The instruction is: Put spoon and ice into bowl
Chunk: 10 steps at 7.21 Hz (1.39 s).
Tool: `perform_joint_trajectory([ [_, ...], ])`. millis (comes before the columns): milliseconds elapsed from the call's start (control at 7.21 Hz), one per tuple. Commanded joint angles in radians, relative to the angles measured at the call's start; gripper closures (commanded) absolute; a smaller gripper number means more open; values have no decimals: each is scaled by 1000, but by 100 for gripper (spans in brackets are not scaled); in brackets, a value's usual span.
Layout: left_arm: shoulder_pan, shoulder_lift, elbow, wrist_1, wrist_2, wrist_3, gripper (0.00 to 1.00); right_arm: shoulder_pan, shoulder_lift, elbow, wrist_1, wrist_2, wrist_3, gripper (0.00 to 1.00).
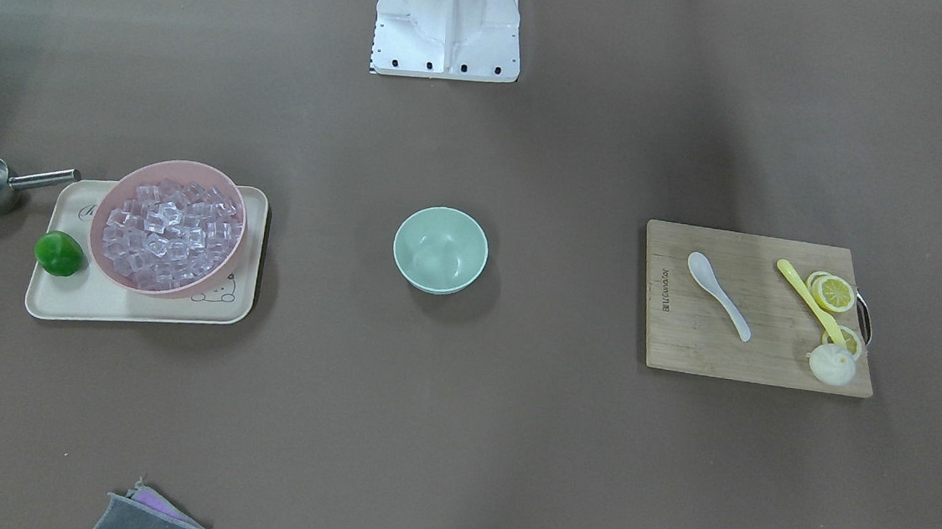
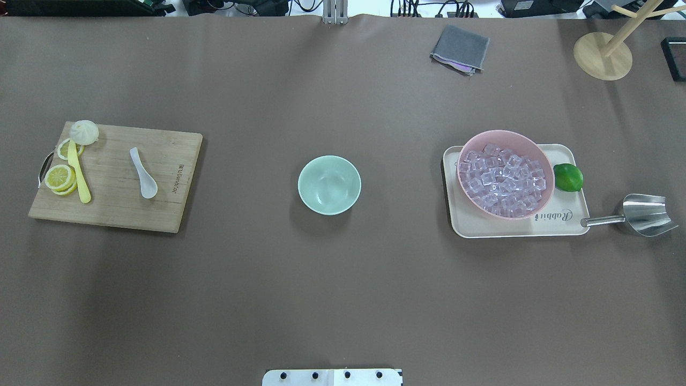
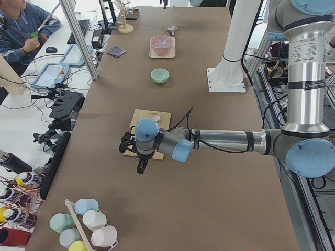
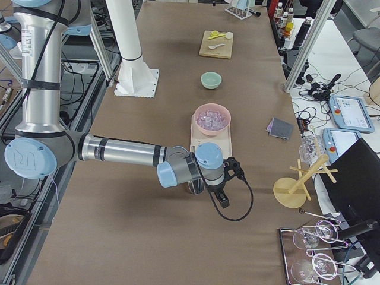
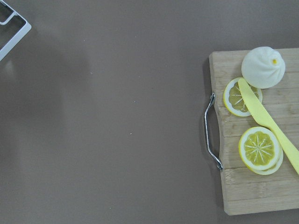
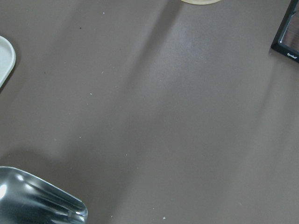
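Observation:
The white spoon (image 1: 717, 292) lies on a wooden cutting board (image 1: 684, 340), also in the overhead view (image 2: 143, 173). The mint-green bowl (image 1: 440, 249) stands empty at mid-table (image 2: 329, 185). The ice (image 1: 171, 228) fills a pink bowl (image 1: 180, 166) on a cream tray (image 2: 514, 229). My left gripper (image 3: 141, 166) hangs above the table past the board's handle end; I cannot tell whether it is open or shut. My right gripper (image 4: 222, 199) hangs near the metal scoop (image 2: 646, 214); I cannot tell its state either. Neither wrist view shows any fingers.
A yellow knife (image 5: 266, 121), lemon slices (image 5: 259, 148) and a white bun (image 5: 263, 66) lie on the board by its metal handle (image 5: 211, 133). A lime (image 2: 568, 177) sits on the tray. A grey cloth (image 2: 460, 49) and a wooden stand (image 2: 603, 56) are at the far edge.

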Motion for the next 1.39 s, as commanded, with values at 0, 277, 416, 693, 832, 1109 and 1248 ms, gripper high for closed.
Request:
perform_joint_trajectory([
  [0, 0, 12, 16, -107, 5, -2, 2, 0, 0, -1, -1, -2, 0, 0],
  [277, 0, 10, 18, -106, 7, -5, 2, 0, 0, -4, -1, -1, 0, 0],
  [416, 0, 12, 20, -106, 7, -5, 2, 1, 0, 0, -1, 1, 0, 0],
  [693, 0, 13, 29, -106, 7, -3, 2, 0, 1, 5, 0, 40, 0, 0],
  [832, 0, 13, 30, -106, 7, -5, 2, 0, 1, 7, 2, 120, -6, 0],
  [1109, 0, 15, 32, -106, 7, -3, 2, -2, 4, 14, 8, 178, 43, 0],
  [1248, 0, 15, 30, -107, 7, -5, 2, -23, 11, 55, 8, 215, 121, 0],
])
